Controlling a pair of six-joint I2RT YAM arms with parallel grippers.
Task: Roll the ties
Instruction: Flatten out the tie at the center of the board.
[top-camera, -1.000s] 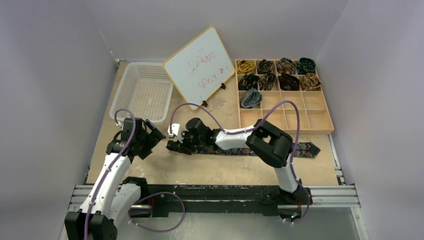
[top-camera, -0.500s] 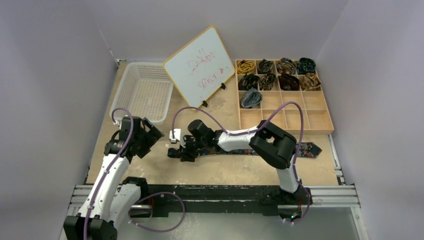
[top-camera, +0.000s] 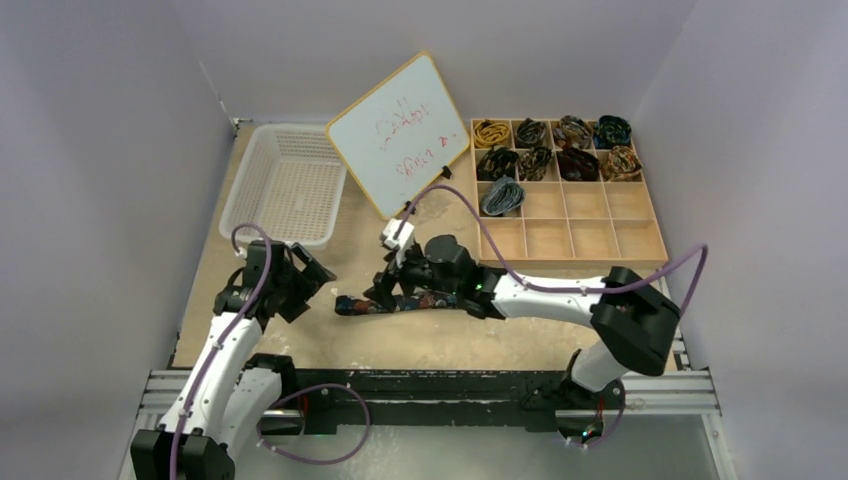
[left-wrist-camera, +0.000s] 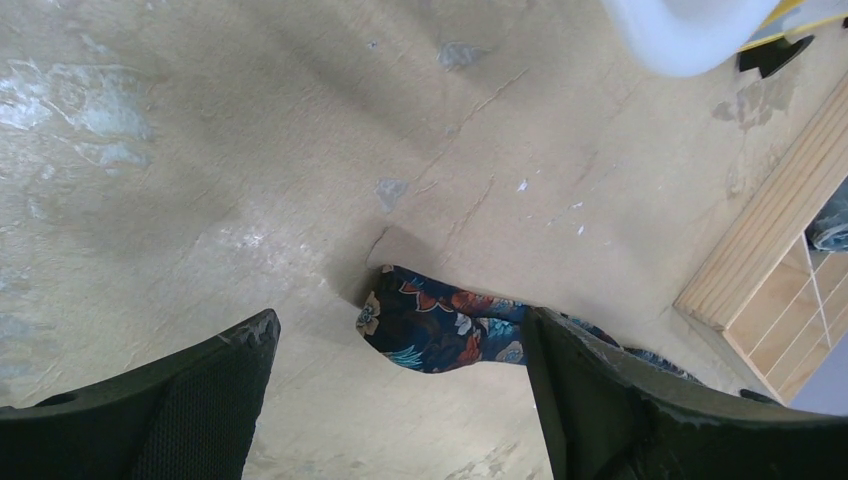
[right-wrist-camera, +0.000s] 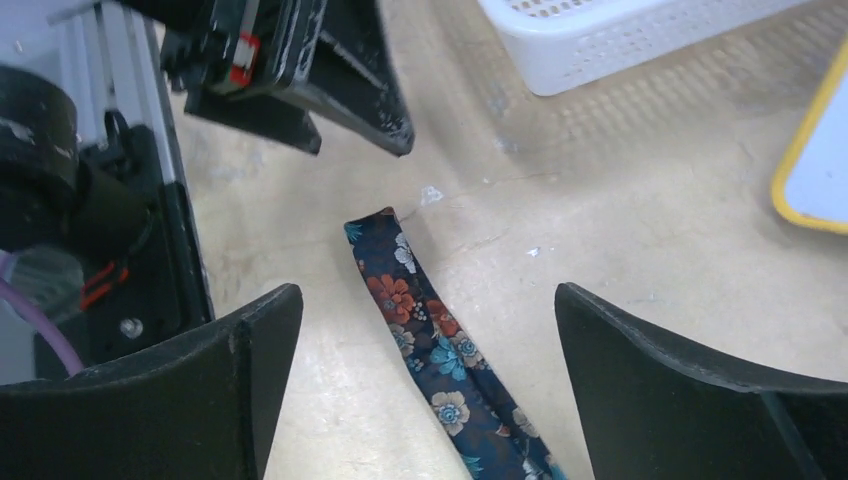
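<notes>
Both pairs of jaws gape (empty) above the unrolled navy floral tie (right-wrist-camera: 410, 315).

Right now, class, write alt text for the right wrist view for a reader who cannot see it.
A navy floral tie lies flat on the tan table, its end between the open fingers of the right gripper, untouched. The left gripper shows at upper left beyond the tie's end; a white basket sits at the top edge.
</notes>
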